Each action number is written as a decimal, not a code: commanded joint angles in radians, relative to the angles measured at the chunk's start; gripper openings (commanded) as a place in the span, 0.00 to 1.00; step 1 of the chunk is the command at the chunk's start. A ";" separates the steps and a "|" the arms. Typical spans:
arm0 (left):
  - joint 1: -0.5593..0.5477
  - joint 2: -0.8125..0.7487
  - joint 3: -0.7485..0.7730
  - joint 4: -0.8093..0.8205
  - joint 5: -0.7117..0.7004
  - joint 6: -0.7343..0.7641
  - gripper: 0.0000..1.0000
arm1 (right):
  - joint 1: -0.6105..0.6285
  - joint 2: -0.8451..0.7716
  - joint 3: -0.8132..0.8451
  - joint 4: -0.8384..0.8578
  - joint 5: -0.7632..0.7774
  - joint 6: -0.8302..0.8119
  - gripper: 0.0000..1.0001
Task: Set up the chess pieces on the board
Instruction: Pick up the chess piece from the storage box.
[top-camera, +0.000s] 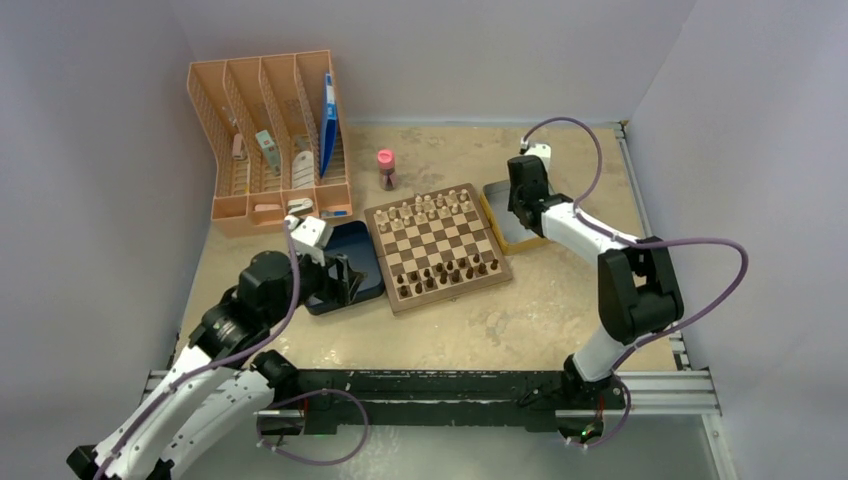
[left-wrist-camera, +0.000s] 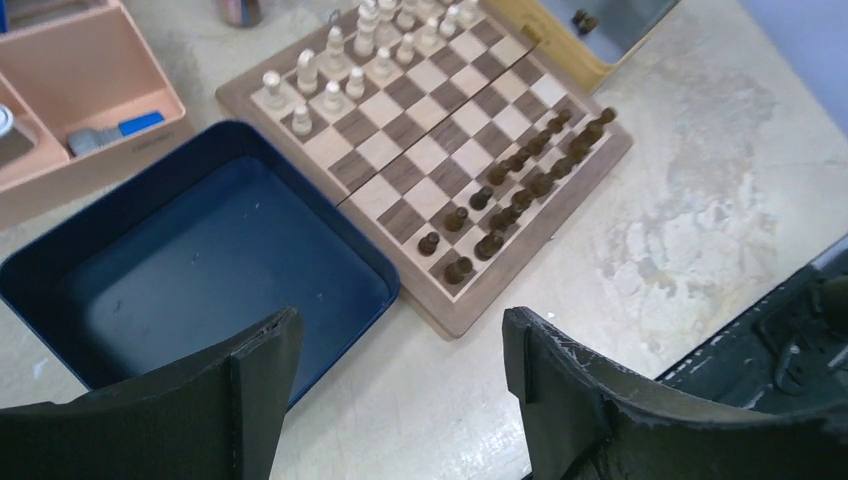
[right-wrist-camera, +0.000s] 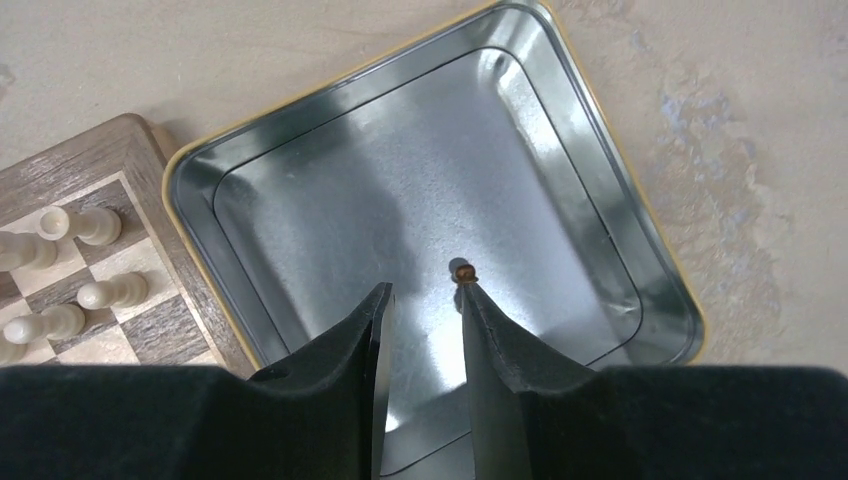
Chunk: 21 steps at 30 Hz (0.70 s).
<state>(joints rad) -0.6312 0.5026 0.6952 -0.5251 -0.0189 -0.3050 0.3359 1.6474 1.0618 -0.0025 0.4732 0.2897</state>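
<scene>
The board (top-camera: 437, 247) lies mid-table, also in the left wrist view (left-wrist-camera: 405, 170). Dark chess pieces (left-wrist-camera: 520, 185) stand in two rows along its near side (top-camera: 447, 272), and cream pieces (left-wrist-camera: 350, 60) fill the far side. My left gripper (left-wrist-camera: 400, 345) hangs open over the blue box beside the board, holding nothing. My right gripper (right-wrist-camera: 425, 292) hovers over a metal tin (right-wrist-camera: 620, 300) right of the board, open by a narrow gap with only tin floor showing between the fingers. A small brown knob (right-wrist-camera: 462, 270) shows just past the right fingertip; its rest is hidden.
An empty dark blue box (left-wrist-camera: 200, 260) (top-camera: 350, 262) sits left of the board. An orange file rack (top-camera: 270, 140) stands at back left, and a small pink-capped jar (top-camera: 385, 168) stands behind the board. The yellow-rimmed tin (top-camera: 497, 215) touches the board's right edge.
</scene>
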 joint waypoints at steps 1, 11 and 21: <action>-0.003 0.094 0.024 0.000 -0.048 -0.036 0.72 | -0.010 -0.011 0.090 -0.073 -0.012 -0.055 0.35; -0.002 0.114 0.004 0.030 -0.054 -0.037 0.71 | -0.022 0.060 0.100 -0.168 -0.021 -0.169 0.32; -0.004 0.113 0.017 -0.007 -0.083 -0.078 0.69 | -0.043 0.143 0.171 -0.221 -0.021 -0.202 0.31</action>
<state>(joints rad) -0.6312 0.6224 0.6952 -0.5461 -0.0673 -0.3550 0.3050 1.7885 1.1538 -0.1940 0.4290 0.1169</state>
